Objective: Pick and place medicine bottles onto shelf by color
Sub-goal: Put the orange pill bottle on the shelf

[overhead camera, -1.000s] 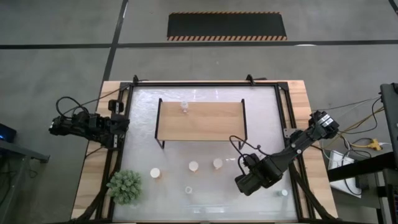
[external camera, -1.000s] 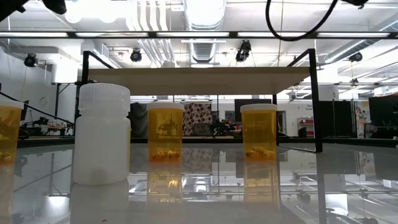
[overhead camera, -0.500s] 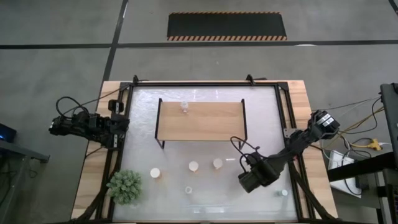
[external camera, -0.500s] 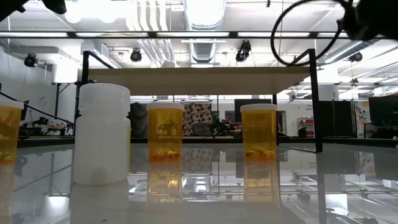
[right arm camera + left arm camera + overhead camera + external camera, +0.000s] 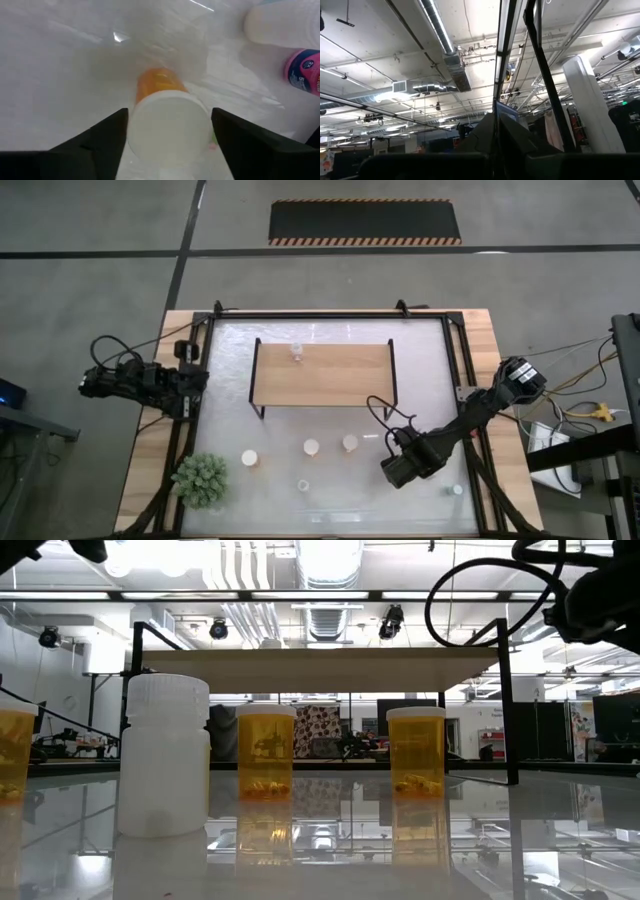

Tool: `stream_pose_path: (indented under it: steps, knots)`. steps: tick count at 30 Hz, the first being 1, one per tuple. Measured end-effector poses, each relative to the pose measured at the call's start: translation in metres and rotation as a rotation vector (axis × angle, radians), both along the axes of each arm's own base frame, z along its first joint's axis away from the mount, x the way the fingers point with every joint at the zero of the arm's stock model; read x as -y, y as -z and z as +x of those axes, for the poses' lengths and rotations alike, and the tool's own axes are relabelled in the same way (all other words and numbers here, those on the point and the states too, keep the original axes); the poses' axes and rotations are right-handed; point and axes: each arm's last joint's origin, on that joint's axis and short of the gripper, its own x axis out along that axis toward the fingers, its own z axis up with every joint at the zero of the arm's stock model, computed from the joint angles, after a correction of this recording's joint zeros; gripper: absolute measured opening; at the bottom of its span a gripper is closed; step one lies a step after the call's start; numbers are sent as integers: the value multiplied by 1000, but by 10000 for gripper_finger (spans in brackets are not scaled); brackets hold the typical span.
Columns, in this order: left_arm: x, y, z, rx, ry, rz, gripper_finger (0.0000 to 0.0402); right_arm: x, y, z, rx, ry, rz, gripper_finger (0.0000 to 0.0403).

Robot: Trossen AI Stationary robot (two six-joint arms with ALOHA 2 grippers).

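A: In the right wrist view, where do we find the orange-bodied medicine bottle with the white cap?

B: Low in the centre of the frame, standing on the frosted table top, its cap between the two dark fingers. We see the jaws spread wide, one finger at either side of the cap, with a sliver of space on each side, so nothing is clamped.

A: And from above?

B: In the high view the right gripper sits in the lower right of the table, hiding that bottle. Its dark arm slants down from the mount at the right table edge towards the lower middle of the frame, wrist bent downward.

A: What else do we see near it?

B: A white bottle and a pink-labelled bottle at the upper right of the wrist frame. From above, three white caps in a row below the low light-wood shelf on thin black legs: one at left, one in the middle, one at right. One small clear bottle stands on the shelf's upper edge.

A: The left arm?

B: The left gripper rests at the left table edge, jaws closed, its camera facing the ceiling. A green spiky plant sits at lower left.
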Motion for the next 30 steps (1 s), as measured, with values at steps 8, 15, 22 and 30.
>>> stream_pose_path:
  steps: [8,15,22,30]
  knots:
    - [0,0,0,1,-11,15,5,-4,-9,5,28,-26,27,188]
    - [0,0,1,0,-12,14,5,-12,-31,16,94,-90,80,188]
    - [0,0,1,-3,-17,10,5,-25,-72,31,201,-247,238,188]
    - [0,0,1,-5,-22,6,5,-21,-125,53,434,-363,236,189]
